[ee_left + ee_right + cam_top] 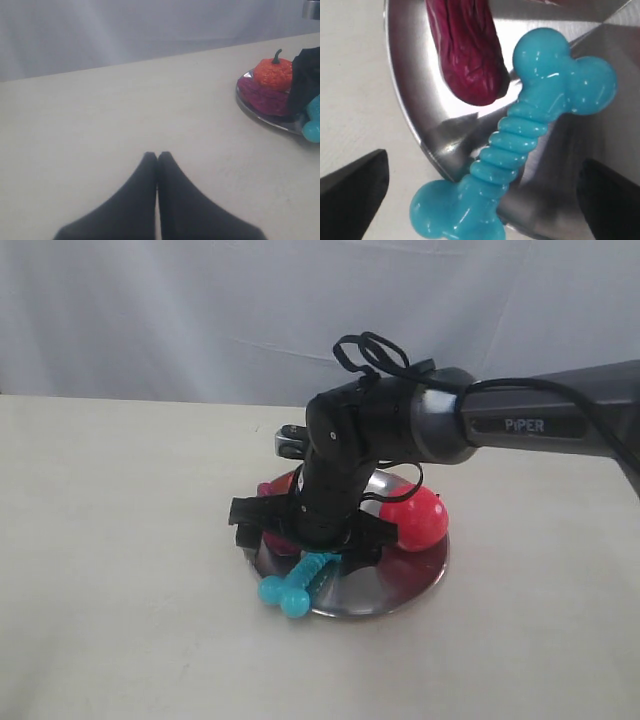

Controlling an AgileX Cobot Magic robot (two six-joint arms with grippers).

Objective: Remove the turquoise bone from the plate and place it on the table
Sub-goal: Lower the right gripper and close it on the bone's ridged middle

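Turquoise bone pokes over the plate rim. Your right gripper straddles it, fingers wide; your left gripper is pinched together.

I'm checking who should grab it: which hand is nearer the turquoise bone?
Right. The right hand hangs open directly over the turquoise bone, straddling it. The left hand is shut over the table, well away from the plate.

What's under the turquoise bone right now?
One knobbed end of the turquoise bone lies over the plate. Its shaft crosses the rim and the other end overhangs the table. The spots directly beneath it are covered.
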